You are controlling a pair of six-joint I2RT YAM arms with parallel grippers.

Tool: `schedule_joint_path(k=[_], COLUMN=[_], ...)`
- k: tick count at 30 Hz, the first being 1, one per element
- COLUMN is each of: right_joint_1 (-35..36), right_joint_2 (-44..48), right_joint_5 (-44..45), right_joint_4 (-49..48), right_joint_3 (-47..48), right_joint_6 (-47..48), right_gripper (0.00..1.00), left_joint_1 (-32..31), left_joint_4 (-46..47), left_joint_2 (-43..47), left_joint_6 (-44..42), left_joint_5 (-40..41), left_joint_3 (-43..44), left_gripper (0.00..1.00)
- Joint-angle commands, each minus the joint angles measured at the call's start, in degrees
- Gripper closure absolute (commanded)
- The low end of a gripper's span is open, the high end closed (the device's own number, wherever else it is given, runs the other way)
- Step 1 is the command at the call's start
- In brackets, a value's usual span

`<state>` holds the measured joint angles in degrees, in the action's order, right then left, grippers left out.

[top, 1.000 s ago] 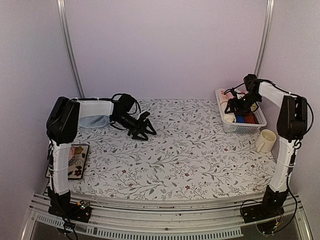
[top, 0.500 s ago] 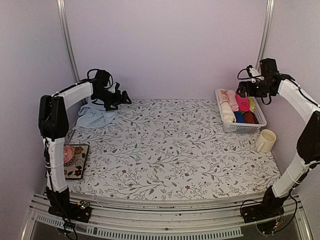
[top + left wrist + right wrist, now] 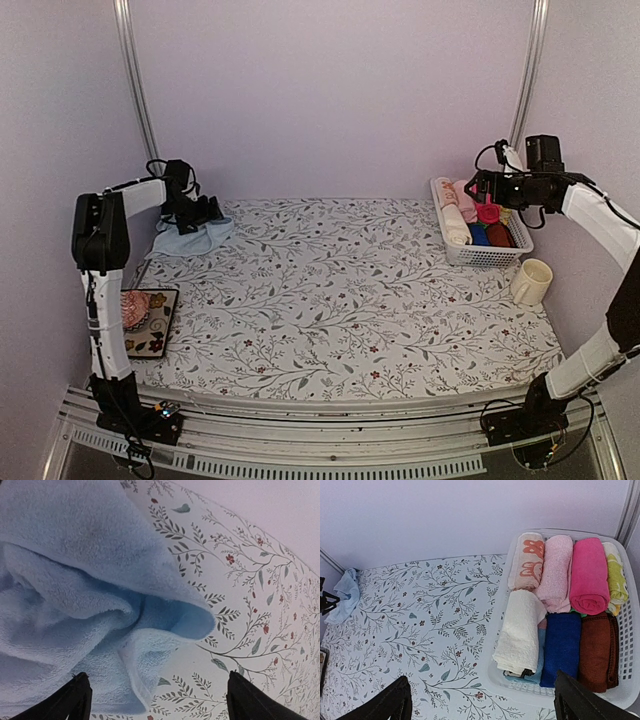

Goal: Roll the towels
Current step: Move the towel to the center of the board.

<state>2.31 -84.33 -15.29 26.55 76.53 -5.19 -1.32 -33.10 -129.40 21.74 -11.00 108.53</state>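
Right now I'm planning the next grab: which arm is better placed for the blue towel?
Left. Its open end effector hangs over the blue towel; the right end effector is up by the basket.

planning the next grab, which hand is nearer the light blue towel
Left. The left hand is just above the light blue towel; the right hand is across the table, over the basket.

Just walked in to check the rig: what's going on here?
Two robot arms are on a towel-rolling job. The left end effector hangs open over a crumpled light blue towel at the table's far left corner, not gripping it. The right end effector hovers open above the white basket, where a cream towel lies rolled among others.
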Motion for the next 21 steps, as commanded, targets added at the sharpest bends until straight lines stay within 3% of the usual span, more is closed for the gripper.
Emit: schedule_joint_path(k=[1,6,9,10,12,16,21], right_joint_1=[0.8,1.5,2.1,2.3,2.4,2.7,3.5], right_joint_2=[3.2,3.8,4.2,4.2,4.2,4.0,3.4], right_joint_5=[-1.8,-1.9,-1.6,-1.5,-1.2,-1.3,-5.0], right_joint_4=[-1.4,-0.8,-0.7,-0.6,-0.6,-0.7,-1.5], right_joint_3=[-0.2,-0.8,-0.9,-0.9,-0.9,-0.6,0.1], right_joint_6=[-1.1,-1.3,-1.5,-1.5,-1.6,-1.7,-0.7], right_gripper=[0.01,0.01,0.01,0.01,0.01,0.01,0.04], left_joint_1=[-0.6,-0.9,-0.9,-1.0,-1.2,-2.1,-4.3], left_joint_4=[3.4,4.1,5.5,6.0,6.9,6.2,4.8], left_joint_2=[-1.3,-3.6,-3.7,-3.7,-3.7,-4.5,-4.4], left_joint_6=[0.7,1.1,1.0,0.9,0.4,-0.8,-4.0], left_joint_5=[1.4,0.8,0.4,0.4,0.2,-0.5,-2.1], left_joint_3=[-4.1,-5.3,-5.8,-5.8,-5.5,-3.9,-2.6], left_gripper=[0.09,0.21,0.41,0.55,0.71,0.96,1.0])
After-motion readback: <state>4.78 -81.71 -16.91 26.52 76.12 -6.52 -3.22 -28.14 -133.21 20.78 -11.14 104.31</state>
